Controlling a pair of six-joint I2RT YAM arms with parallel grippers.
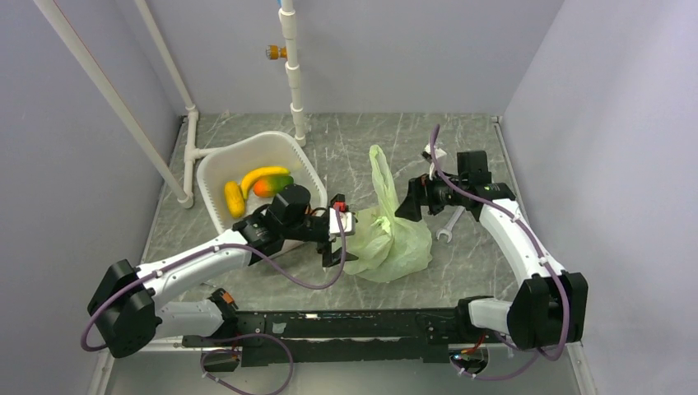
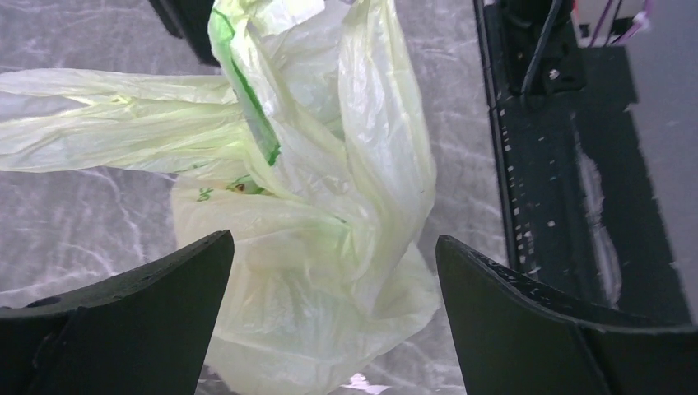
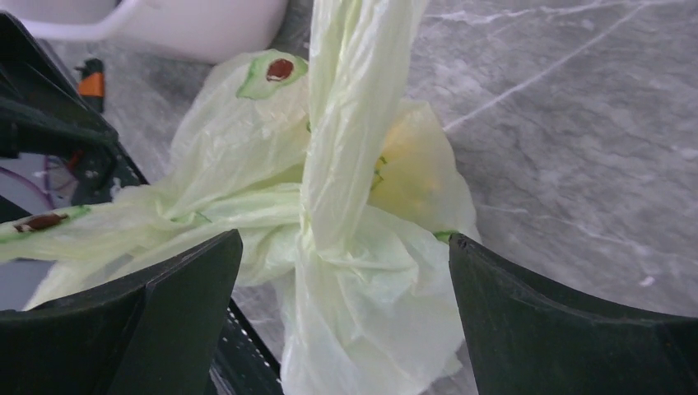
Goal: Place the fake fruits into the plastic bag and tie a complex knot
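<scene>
The pale-green plastic bag (image 1: 393,240) lies on the table between my grippers, with a yellow fruit showing dimly through it. Its handles cross in a twist (image 3: 333,210); one tail runs up (image 1: 380,164), the other runs left (image 3: 123,224). My left gripper (image 1: 339,247) is open at the bag's left side, with the bag (image 2: 313,247) between its fingers untouched. My right gripper (image 1: 408,207) is open at the upper right, its fingers either side of the twist. A yellow banana, a stubby, straight yellow fruit and a mango (image 1: 273,185) lie in the white basin (image 1: 216,164).
A metal wrench (image 1: 449,224) lies on the table right of the bag, under the right arm. White pipes (image 1: 295,90) stand at the back and left, with an orange valve (image 1: 275,52). The black mounting rail (image 1: 354,325) runs along the near edge.
</scene>
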